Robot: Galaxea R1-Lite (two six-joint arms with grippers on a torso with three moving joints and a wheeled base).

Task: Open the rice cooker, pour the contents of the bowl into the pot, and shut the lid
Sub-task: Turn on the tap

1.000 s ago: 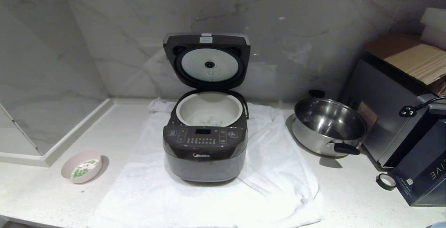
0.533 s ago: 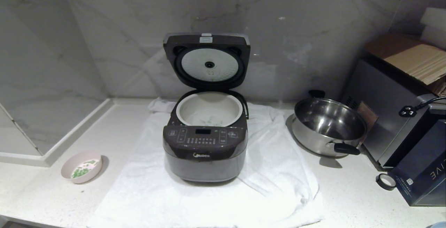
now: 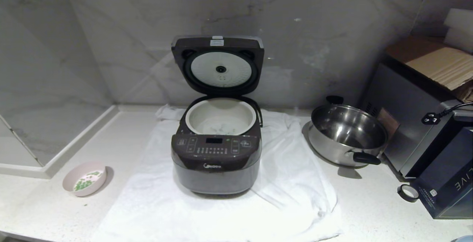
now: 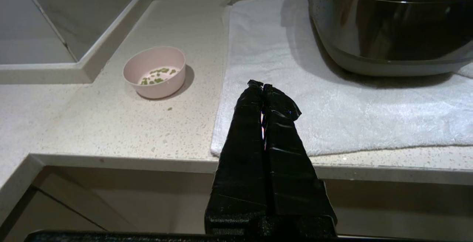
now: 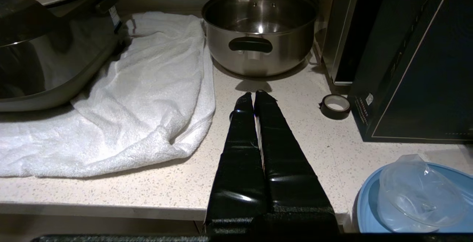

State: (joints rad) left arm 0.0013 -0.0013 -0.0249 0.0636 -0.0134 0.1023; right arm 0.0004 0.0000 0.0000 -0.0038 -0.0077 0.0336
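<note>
Nothing on the counter has moved since a second ago; only my head camera has drifted slightly, shifting the whole view. Both arms parked well above the counter's front edge, out of the head view. Left gripper (image 4: 262,85): fingers pressed together, holding nothing, tips over the near edge of the white towel (image 3: 295,183). Right gripper (image 5: 254,93): likewise closed and empty, over bare speckled countertop (image 3: 369,205) in front of the steel pan (image 3: 347,133).

Near left, the bowl (image 3: 84,178) sits upright on the counter beside the towel, its contents (image 3: 85,183), green pieces, lying in the bottom; one stray green bit on the counter just beside it. Near right I note a roll of tape (image 3: 408,193) beside a dark box (image 3: 449,181), and, in the right wrist view, a blue dish with a clear plastic bowl in it.

Centre, the rice cooker (image 3: 216,164) stands on the towel, lid (image 3: 218,64) raised upright, pot (image 3: 220,116) exposed with a few green bits inside. Behind: marble wall; far right, a silver appliance with cardboard on top.
</note>
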